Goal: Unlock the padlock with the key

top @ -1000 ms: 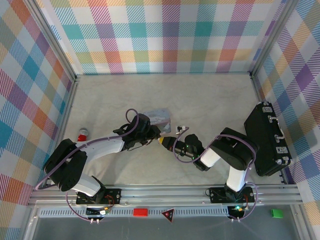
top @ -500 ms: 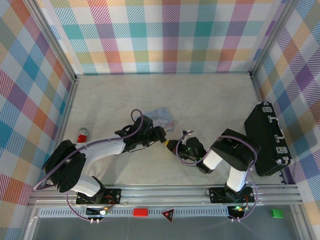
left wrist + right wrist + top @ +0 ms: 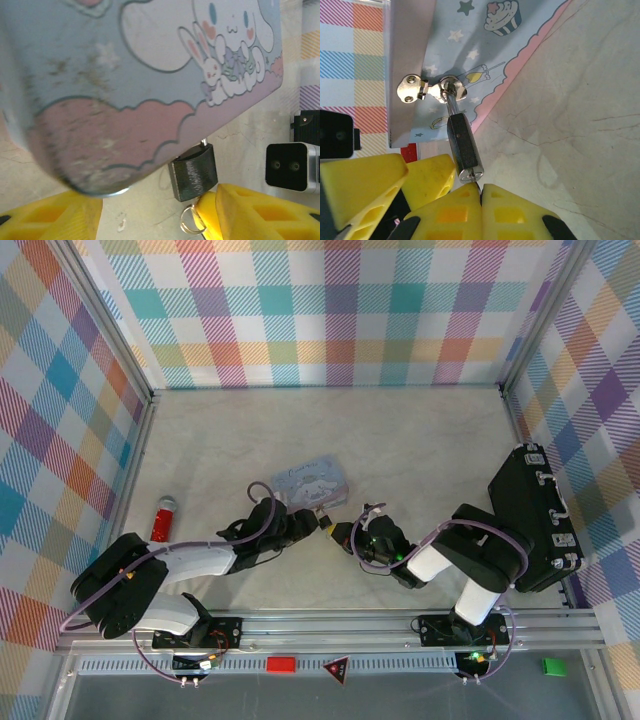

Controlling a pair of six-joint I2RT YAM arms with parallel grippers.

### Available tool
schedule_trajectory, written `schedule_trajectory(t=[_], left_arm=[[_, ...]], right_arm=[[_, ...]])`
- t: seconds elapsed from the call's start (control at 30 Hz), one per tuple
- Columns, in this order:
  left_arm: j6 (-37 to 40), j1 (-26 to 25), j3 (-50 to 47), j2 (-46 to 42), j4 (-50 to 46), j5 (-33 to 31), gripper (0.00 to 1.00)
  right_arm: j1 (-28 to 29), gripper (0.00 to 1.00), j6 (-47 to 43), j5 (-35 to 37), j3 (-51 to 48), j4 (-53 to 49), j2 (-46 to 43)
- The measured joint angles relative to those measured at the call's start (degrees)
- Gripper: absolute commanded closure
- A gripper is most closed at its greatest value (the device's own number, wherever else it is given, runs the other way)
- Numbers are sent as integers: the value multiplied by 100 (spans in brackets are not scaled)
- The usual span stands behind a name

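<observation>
The right wrist view shows the padlock (image 3: 464, 148) with its shackle through the hasp of the tin (image 3: 470, 42). The left wrist view shows its broad face below the tin, mid-table (image 3: 420, 440). The right gripper (image 3: 481, 193) pinches the key (image 3: 479, 186) under the keyway. The left gripper (image 3: 155, 217) has its 2 fingers spread and empty.

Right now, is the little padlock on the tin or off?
On: the padlock has its shackle through the clasp of the tin.

Padlock (image 3: 464, 147): small near-black body w/ silvery shackle, closed and threaded thru the clasp on the tin (image 3: 470, 30). Body juts out from tin's edge, keyway end pointing away. Key (image 3: 479, 185): just a thin sliver at the keyway, pinched betw. right gripper's (image 3: 481, 191) closed fingers (image 3: 515, 212). Small wire ring (image 3: 190, 220) sits just beside the body.
</observation>
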Motion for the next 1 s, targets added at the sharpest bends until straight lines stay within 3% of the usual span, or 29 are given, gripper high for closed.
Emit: schedule_trajectory(t=[0.43,1.0], left_arm=[[-323,-7,-212,1259,2280,256,47],[-603,-11,-81,1738,2859,413,71]], right_arm=[[22,100,278,-17,9,105,9],[35,100,608,-31,-4,667,385]])
